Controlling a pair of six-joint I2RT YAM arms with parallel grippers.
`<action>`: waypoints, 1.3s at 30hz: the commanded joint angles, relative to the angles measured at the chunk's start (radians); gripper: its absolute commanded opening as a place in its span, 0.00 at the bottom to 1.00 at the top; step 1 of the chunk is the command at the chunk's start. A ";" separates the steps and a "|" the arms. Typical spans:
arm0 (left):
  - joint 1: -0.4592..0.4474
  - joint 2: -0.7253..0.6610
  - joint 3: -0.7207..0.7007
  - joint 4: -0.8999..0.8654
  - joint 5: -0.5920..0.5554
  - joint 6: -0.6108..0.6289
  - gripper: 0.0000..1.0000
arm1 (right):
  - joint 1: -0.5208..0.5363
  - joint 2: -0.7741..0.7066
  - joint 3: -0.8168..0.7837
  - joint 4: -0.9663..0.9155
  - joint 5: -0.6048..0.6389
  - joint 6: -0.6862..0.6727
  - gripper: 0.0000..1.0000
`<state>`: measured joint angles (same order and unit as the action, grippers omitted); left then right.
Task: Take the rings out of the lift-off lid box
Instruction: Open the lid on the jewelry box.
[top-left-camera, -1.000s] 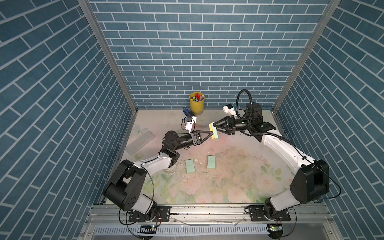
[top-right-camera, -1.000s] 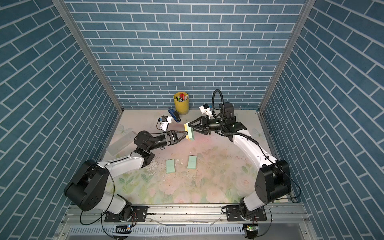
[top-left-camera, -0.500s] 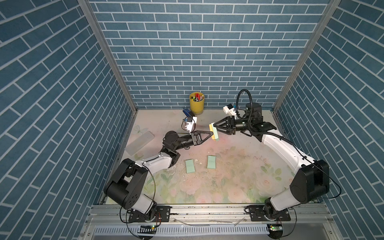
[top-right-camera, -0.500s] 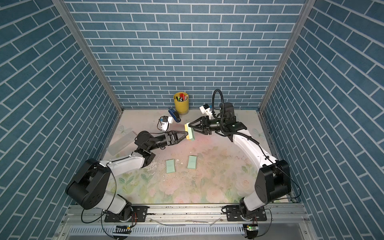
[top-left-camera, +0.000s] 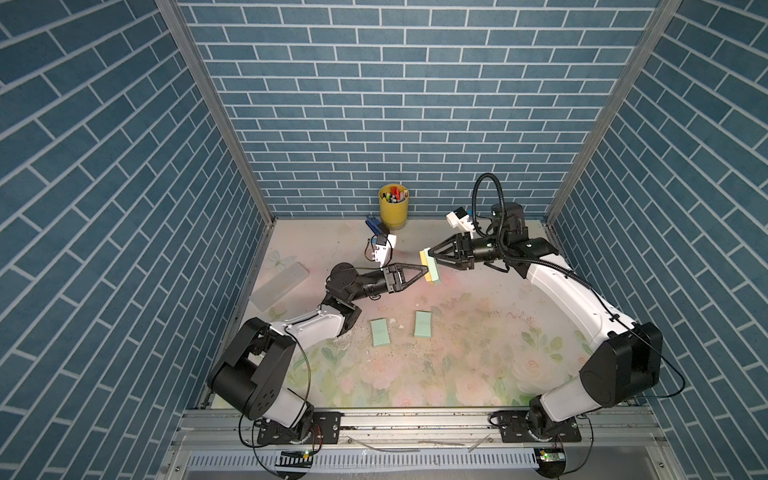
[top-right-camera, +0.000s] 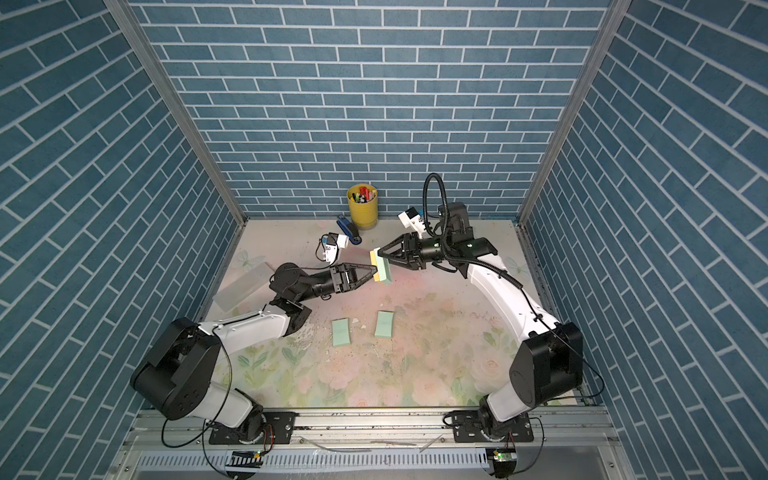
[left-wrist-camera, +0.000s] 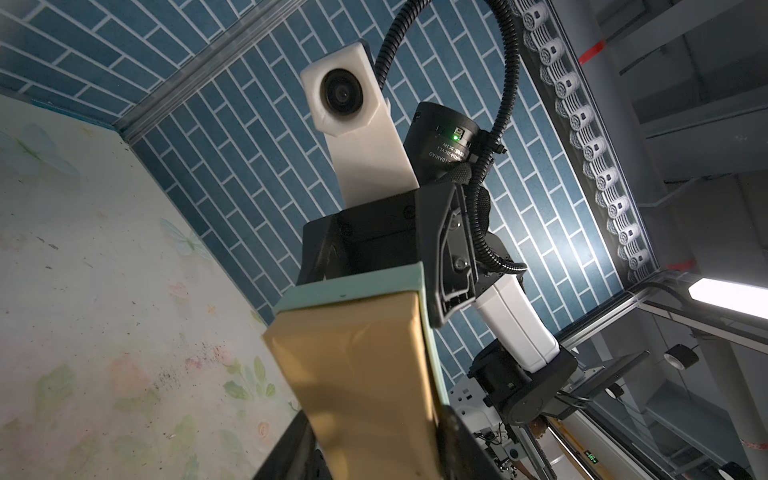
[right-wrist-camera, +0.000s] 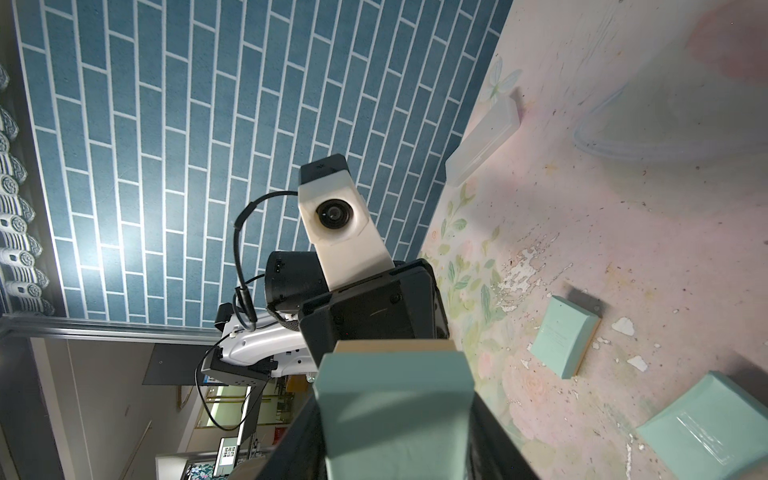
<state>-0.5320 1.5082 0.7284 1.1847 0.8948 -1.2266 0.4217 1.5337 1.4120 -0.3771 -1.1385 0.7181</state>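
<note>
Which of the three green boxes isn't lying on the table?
The box held up between the left hand and right hand; the other two boxes lie flat on the table.

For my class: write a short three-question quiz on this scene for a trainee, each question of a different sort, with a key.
1. True or false: the left gripper and the right gripper both grip the same two-tone box.
2. How many mint-green boxes lie flat on the table? A one, B two, C four.
3. Fill in: the pens stand in a ___ cup.
Key: 1 true; 2 B; 3 yellow.
</note>
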 joint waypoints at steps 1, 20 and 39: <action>0.003 -0.034 -0.006 0.043 -0.026 0.027 0.49 | -0.004 -0.017 0.031 -0.066 -0.014 -0.022 0.44; 0.005 -0.048 -0.009 0.057 -0.022 0.017 0.48 | -0.046 -0.012 0.108 -0.229 0.017 -0.135 0.45; 0.006 -0.023 0.009 0.081 0.004 -0.019 0.48 | -0.049 0.008 0.147 -0.217 0.026 -0.128 0.46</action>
<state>-0.5297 1.4868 0.7212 1.1980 0.8768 -1.2507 0.3824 1.5341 1.5040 -0.5617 -1.1358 0.6205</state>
